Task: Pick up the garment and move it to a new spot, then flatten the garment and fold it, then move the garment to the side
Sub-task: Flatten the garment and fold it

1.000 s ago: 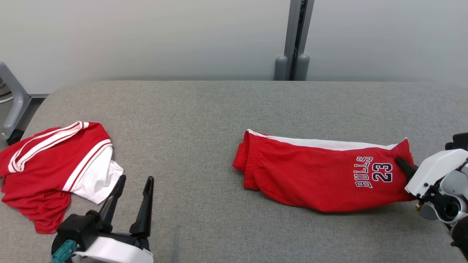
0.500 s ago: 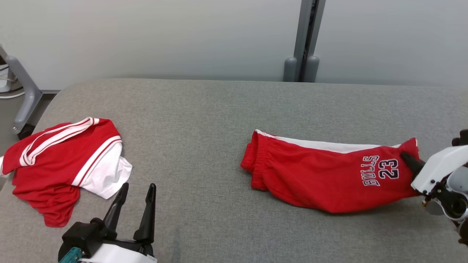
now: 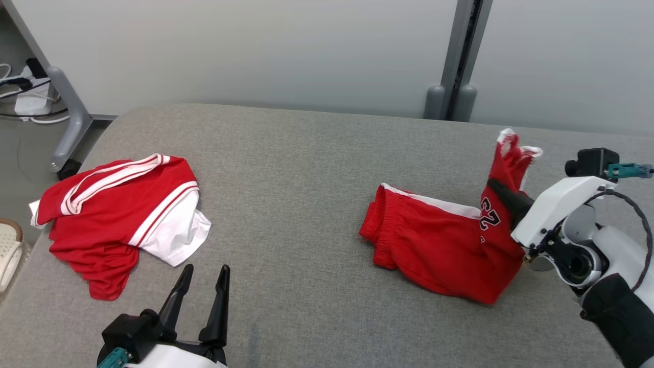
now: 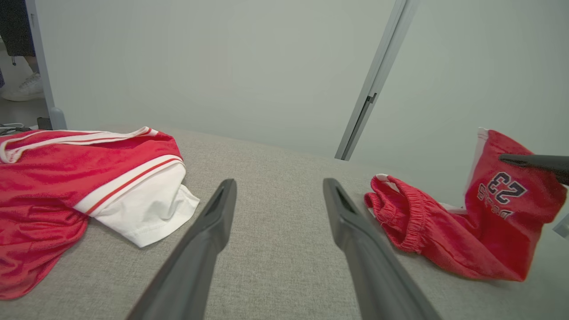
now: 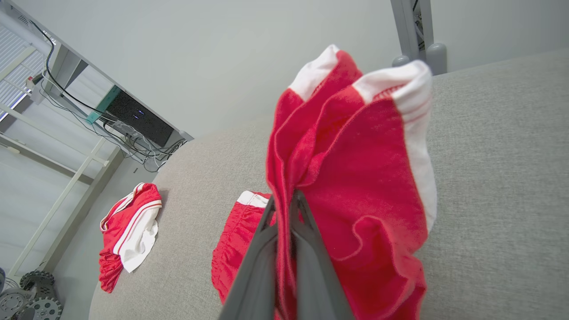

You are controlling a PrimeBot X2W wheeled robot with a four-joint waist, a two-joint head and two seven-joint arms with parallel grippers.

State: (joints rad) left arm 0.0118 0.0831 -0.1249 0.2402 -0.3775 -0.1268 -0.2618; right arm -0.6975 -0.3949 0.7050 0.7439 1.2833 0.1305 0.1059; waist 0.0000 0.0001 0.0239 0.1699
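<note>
Left of frame: A crumpled red sports jersey with white striped trim [image 3: 122, 214] lies in a heap at the middle left of the head view, on the grey woven-fabric table top [image 3: 306, 168]. Nothing touches it, and we take it for a separate garment.

Left gripper: The left gripper [image 3: 206, 267] sits at the lower left of the head view, just right of the jersey. Its two dark fingers are spread apart over bare table and hold nothing.

Garment: The red knit shorts with a white side stripe and a navy "23" print [image 3: 434, 250] lie right of centre. The elastic waistband end rests flat on the table, and the hem end is raised off it at the right.

Right gripper: The right gripper [image 3: 494, 186], at the middle right, is clamped on the raised hem end. In the right wrist view its fingers [image 5: 313, 266] pinch bunched red cloth with almost no gap, and the white-edged hems stand above them.

Done so far: We judge the shorts already laid out and doubled leg over leg, with the stripe along the far edge.

Left to do: The fold of hem toward waistband looks under way, not finished. The move to the side remains.
</note>
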